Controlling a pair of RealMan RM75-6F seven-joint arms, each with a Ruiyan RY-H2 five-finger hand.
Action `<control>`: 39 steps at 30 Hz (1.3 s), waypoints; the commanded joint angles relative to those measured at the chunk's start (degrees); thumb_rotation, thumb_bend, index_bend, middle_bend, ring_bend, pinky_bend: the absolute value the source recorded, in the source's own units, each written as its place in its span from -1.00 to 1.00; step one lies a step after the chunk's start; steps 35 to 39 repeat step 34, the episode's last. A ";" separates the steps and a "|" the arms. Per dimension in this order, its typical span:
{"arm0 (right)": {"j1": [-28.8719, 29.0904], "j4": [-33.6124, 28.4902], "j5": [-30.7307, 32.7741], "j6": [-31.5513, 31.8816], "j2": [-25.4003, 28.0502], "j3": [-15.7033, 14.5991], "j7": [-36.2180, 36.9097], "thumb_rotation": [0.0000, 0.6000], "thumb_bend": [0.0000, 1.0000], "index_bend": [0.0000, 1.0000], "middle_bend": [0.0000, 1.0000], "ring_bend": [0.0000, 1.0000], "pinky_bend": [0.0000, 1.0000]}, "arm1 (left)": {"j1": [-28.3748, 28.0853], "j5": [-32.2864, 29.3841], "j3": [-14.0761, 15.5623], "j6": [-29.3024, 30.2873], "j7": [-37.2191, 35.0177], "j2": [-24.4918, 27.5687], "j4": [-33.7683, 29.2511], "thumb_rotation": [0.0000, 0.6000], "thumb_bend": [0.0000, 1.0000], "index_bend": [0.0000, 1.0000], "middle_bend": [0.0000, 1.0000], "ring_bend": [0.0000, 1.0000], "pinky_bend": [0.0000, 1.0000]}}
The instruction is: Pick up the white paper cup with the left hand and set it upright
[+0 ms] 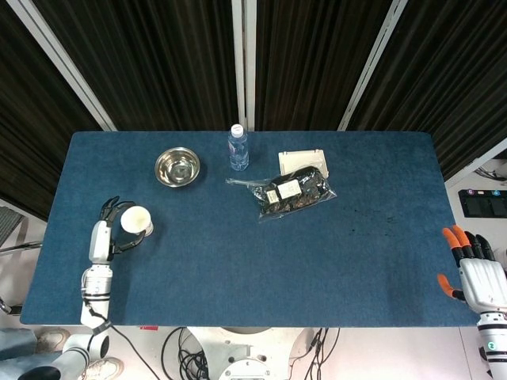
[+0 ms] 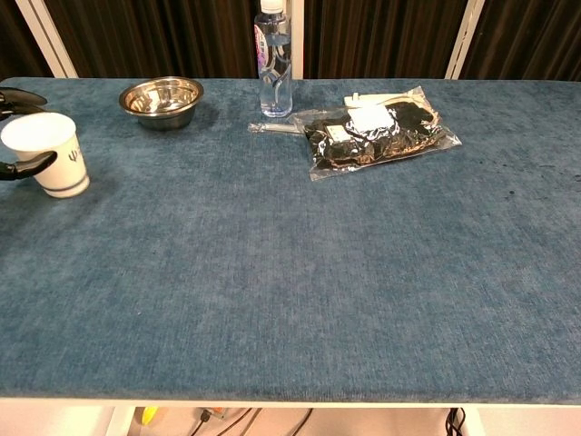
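The white paper cup [image 1: 136,219] stands upright, mouth up, on the blue table [image 1: 261,261] near its left edge. It shows in the chest view as the cup [image 2: 47,154] at the far left, base on the cloth. My left hand [image 1: 107,231] is beside it on its left, with dark fingers [image 2: 23,166] curved around the cup's side and touching it. Most of that hand is cut off in the chest view. My right hand [image 1: 479,277] hangs off the table's right front corner, fingers apart, holding nothing.
A steel bowl [image 1: 177,166] sits behind the cup. A water bottle [image 1: 238,147] stands at the back centre. A clear bag of dark items [image 1: 293,191] lies right of the bottle, with a white tray [image 1: 301,159] behind it.
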 commanded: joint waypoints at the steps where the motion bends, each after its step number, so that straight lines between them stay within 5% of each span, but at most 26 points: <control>1: -0.01 0.01 0.02 0.05 0.01 0.03 0.05 1.00 -0.46 -1.00 -1.00 -1.00 -1.00 | 0.05 0.12 0.09 0.08 -0.19 -0.03 0.17 1.00 -0.55 -0.65 -0.66 -0.93 -0.90; 13: -0.11 -0.16 -0.11 0.48 0.32 0.16 0.31 1.00 -0.46 -1.00 -1.00 -1.00 -1.00 | 0.77 3.80 2.30 6.23 4.42 4.67 -4.82 1.00 -0.56 -0.81 -0.80 -1.00 -0.91; 15: -0.24 -0.25 -0.28 0.88 0.44 0.21 0.47 1.00 -0.46 -1.00 -1.00 -1.00 -1.00 | 1.57 5.84 6.18 1.82 12.19 11.84 -12.05 1.00 -0.56 -0.87 -0.84 -1.00 -0.94; 17: -0.44 0.10 0.07 1.50 0.32 0.50 -0.07 1.00 -0.46 -1.00 -1.00 -1.00 -1.00 | 2.68 6.18 8.13 -0.54 22.88 22.33 -26.24 1.00 -0.56 -0.96 -0.95 -1.00 -0.98; 20: -0.63 0.63 1.39 2.29 -0.46 1.11 -2.48 1.00 -0.46 -1.00 -1.00 -1.00 -1.00 | 5.25 3.76 8.53 -0.50 39.92 35.85 -46.72 1.00 -0.56 -0.98 -1.00 -1.00 -0.99; 24: -0.73 0.13 1.61 2.35 -0.65 1.04 -3.32 1.00 -0.46 -1.00 -1.00 -1.00 -1.00 | 8.09 0.26 9.58 -0.03 57.21 46.72 -60.86 1.00 -0.56 -0.98 -1.00 -1.00 -0.99; 28: -0.83 -0.76 1.54 2.30 -0.76 0.72 -4.27 1.00 -0.46 -1.00 -1.00 -1.00 -1.00 | 9.91 -0.36 11.15 0.16 64.08 50.40 -63.98 1.00 -0.56 -0.98 -1.00 -1.00 -0.97; 39: -0.65 -1.17 1.04 2.34 -1.46 0.50 -5.65 1.00 -0.46 -1.00 -1.00 -1.00 -1.00 | 11.93 1.76 12.30 1.51 63.12 49.27 -59.50 1.00 -0.70 -0.98 -1.00 -1.00 -1.00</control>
